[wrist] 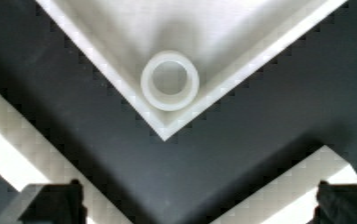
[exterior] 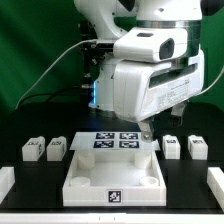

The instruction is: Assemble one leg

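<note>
Four small white legs with tags stand on the black table: two at the exterior view's left (exterior: 32,150) (exterior: 57,148) and two at its right (exterior: 172,146) (exterior: 197,147). The large white tray (exterior: 82,186) lies at the front middle. My gripper (exterior: 146,130) hangs over the table off the tray's near right corner, away from every leg. In the wrist view a tray corner (wrist: 104,45) with its round socket (wrist: 170,82) lies ahead of the gripper (wrist: 196,196). The fingers (wrist: 50,205) stand wide apart with dark table and parts of the white rails between them. The gripper is open and empty. No leg shows in the wrist view.
The marker board (exterior: 117,140) lies just behind the tray, under the arm. White rails sit at the table's front corners (exterior: 6,180) (exterior: 215,180). The arm's white body (exterior: 150,85) hides the back middle of the table.
</note>
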`<state>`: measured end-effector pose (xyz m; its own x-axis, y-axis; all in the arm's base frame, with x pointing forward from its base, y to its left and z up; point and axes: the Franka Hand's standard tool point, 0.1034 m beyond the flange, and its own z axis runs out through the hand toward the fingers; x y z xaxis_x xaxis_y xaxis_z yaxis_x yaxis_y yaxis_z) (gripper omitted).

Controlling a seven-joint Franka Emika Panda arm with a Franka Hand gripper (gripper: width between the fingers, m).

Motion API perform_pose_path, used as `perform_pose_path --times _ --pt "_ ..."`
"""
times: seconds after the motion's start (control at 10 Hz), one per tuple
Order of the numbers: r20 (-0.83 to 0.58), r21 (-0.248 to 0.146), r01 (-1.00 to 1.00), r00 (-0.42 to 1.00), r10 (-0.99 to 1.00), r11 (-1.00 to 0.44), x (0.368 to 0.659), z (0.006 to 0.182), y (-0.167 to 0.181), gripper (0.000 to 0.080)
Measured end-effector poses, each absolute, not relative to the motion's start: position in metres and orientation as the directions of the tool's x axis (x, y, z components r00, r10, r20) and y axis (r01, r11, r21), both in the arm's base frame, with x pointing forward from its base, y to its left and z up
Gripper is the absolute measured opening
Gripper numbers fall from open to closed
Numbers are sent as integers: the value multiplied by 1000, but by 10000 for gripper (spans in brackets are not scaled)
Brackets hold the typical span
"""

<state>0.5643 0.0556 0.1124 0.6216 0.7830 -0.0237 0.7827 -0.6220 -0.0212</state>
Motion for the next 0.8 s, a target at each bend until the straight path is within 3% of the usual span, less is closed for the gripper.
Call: perform_pose_path --times 0.5,0.6,0.8 --pt "-25 -23 817 576 817 -577 562 112 56 650" --pt "-36 -35 846 531 847 -532 549 110 56 650" --pt "-39 -27 973 230 973 -231 529 104 47 650"
